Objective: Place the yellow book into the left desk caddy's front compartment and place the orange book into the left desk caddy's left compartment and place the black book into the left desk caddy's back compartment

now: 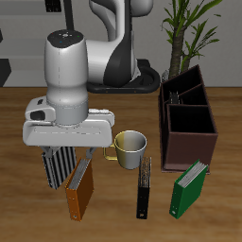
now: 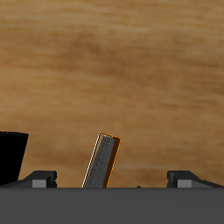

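Wood-grain surface [image 1: 28,213] fills the scene, with a potted plant [image 1: 189,28] at the back. Taking the mug [image 1: 130,147] as landmark: the left desk caddy [image 1: 187,123], a tall dark brown box with inner dividers, stands beside the mug and a little farther back, apart from it. None of its compartments shows a book inside in the exterior view.

The black book [image 1: 144,185] lies just in front of the mug, nearer the surface's front edge, its upper end close to the mug's base. The orange book [image 1: 80,189] rests on the mug's other side from the caddy, also nearer the front edge, tilted, with its white page edges showing. A green book [image 1: 188,188] stands in front of the caddy, on the far side of the black book from the orange one. A striped book [image 1: 59,165] shows just beyond the orange book from the mug, partly hidden by the arm; its pale or dark tone cannot be told with confidence.

The end effector [image 1: 68,151] hangs over the orange and striped books, beside the mug. In the wrist view its fingertips [image 2: 39,179] sit wide apart, nothing between them, and the orange book [image 2: 101,162] appears below the gap, leaning.
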